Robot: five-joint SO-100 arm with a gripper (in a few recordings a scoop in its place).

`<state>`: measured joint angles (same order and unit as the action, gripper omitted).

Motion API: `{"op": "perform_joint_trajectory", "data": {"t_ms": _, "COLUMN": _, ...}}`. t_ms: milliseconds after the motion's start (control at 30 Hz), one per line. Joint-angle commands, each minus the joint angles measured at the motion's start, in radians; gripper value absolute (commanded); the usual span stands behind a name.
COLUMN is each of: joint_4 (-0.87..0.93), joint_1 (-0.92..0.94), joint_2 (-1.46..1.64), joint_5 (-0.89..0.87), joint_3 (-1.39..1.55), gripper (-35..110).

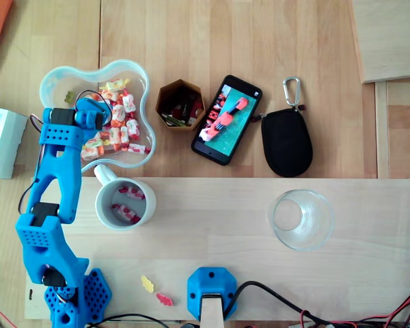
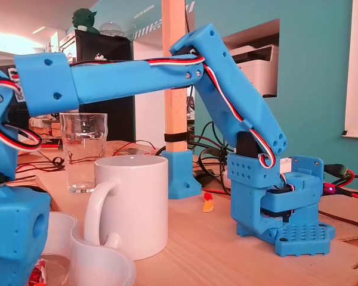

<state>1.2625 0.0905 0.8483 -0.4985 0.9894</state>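
Overhead, the claw (image 1: 89, 113) hangs over candies (image 1: 121, 117), jaws hidden.

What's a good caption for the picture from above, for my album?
Blue robot arm's gripper over a clear bowl of wrapped candies, next to a white mug with a few inside.

My gripper (image 1: 89, 115) is over the candy bowl (image 1: 55, 78), and my own wrist hides my fingers. In the wrist view the bottom edge cuts the bowl off
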Motion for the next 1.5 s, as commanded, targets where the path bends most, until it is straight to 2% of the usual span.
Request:
{"op": "perform_joint_trajectory", "data": {"t_ms": 0, "joint_4": -0.031, "joint_1": 0.0, "joint_2": 0.038, "joint_5": -0.011, "joint_3": -0.037, "gripper": 25}}
{"op": "perform_joint_trajectory", "data": {"t_ms": 200, "joint_4": -0.084, "joint_1": 0.0, "joint_2": 0.032, "joint_5": -0.011, "joint_3": -0.025, "gripper": 25}}
{"op": "perform_joint_trajectory", "data": {"t_ms": 1333, "joint_4": -0.081, "joint_1": 0.0, "joint_2": -0.009, "joint_5": 0.006, "joint_3": -0.017, "gripper": 25}}
{"op": "perform_joint_trajectory", "data": {"t_ms": 1467, "joint_4": -0.083, "joint_1": 0.0, "joint_2": -0.009, "joint_5": 0.008, "joint_3": -0.021, "gripper": 20}}
